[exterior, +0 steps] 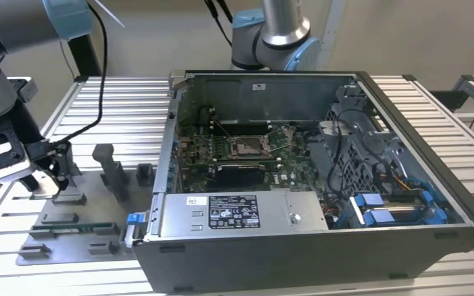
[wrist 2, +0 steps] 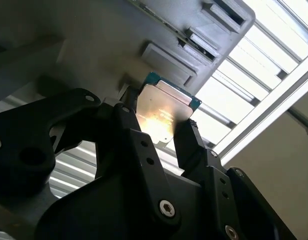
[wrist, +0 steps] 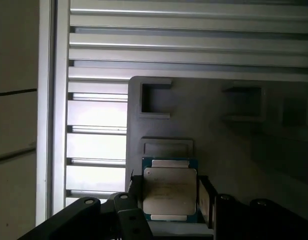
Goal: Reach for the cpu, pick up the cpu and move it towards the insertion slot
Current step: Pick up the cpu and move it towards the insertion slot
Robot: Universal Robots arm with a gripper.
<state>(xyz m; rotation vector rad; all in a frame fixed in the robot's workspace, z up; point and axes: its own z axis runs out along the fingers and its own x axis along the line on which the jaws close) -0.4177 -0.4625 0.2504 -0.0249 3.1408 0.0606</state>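
The black two-fingered gripper (exterior: 46,185) had its jaws drawn in to a narrow gap, clamped on two opposite edges of the cpu (wrist: 170,192), a small flat square chip with a silvery top and thin teal rim. Beyond the jaws lay a grey plastic fixture plate (wrist: 234,150). The insertion slot (exterior: 245,146), a silver-framed square socket on green board, sat well apart from the jaws, inside the open dark metal computer case (exterior: 434,185).

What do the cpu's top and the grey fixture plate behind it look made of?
The small square silvery cpu has a top that looks like bare satin metal, catching a bright glare in the second wrist view; its thin teal rim suggests circuit board. The flat grey fixture plate is matt and glare-free, probably plastic.
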